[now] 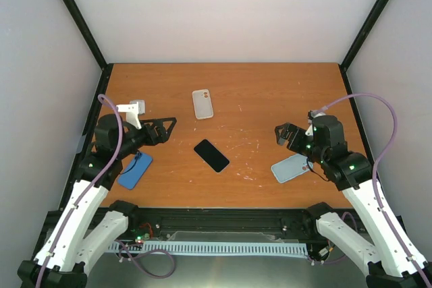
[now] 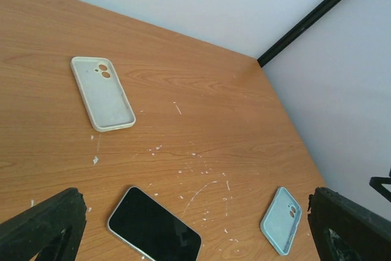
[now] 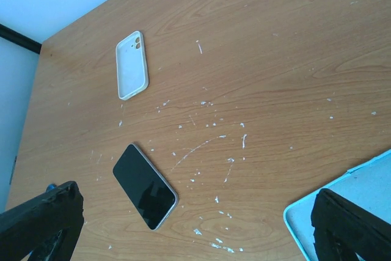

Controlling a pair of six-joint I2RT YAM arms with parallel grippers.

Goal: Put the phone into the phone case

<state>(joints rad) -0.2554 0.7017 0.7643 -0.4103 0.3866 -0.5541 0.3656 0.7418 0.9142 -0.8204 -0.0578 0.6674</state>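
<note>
The only phone in view [image 1: 211,155] lies flat at the table's middle, screen dark. It looks black from above and shows a thin pale rim in the left wrist view [image 2: 154,227] and the right wrist view [image 3: 145,186]. The pale sky-blue phone case [image 1: 290,168] lies open side up at the right, also seen by the left wrist [image 2: 281,220] and right wrist [image 3: 360,200]. My left gripper [image 1: 169,131] is open and empty, left of the phone. My right gripper [image 1: 285,136] is open and empty, hovering by the case's far end.
A white case [image 1: 202,104] with two orange dots lies behind the phone. A darker blue case [image 1: 137,170] lies at the left, partly under my left arm. White scratch marks cover the wooden table [image 1: 256,99]. Black frame posts stand at the back corners.
</note>
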